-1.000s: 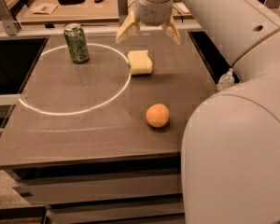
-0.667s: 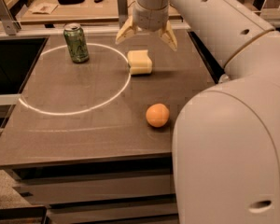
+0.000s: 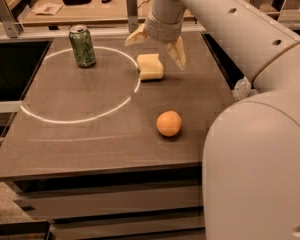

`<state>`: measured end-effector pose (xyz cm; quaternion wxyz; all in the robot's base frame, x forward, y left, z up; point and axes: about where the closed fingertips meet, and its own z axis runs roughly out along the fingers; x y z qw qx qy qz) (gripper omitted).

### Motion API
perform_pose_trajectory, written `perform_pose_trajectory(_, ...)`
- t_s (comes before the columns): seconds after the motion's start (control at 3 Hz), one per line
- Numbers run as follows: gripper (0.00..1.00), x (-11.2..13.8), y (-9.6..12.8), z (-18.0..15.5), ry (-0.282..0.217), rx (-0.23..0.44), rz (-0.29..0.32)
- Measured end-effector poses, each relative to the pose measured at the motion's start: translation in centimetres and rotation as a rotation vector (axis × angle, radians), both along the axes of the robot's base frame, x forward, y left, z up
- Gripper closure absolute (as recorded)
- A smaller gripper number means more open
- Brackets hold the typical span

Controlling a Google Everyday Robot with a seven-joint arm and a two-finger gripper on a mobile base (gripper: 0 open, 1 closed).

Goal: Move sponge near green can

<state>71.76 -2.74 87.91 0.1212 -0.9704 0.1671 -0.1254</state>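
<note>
Camera view: the cream two-fingered pincer (image 3: 157,46) hangs by the far edge of the dark grey flat desk (image 3: 90,139), fingers spread wide, holding nothing. The pale yellow soft rectangular sponge (image 3: 150,66) lies on the desk under it. The upright green metal drink can (image 3: 82,46) stands toward the far left corner, apart from the sponge. A round orange fruit (image 3: 168,123) sits nearer the right edge.

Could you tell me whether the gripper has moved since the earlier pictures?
Yes. The gripper, open, has dropped closer to the sponge, which lies where it was.
</note>
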Motion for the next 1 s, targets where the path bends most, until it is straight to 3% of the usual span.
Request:
perform_pose_trajectory(0.33, 0.00, -0.7, 1.4, -1.3, -0.013, -0.050, 0.049)
perform_pose_trajectory(1.0, 0.00, -2.2, 2.1, -5.2, -0.002, -0.232, 0.170)
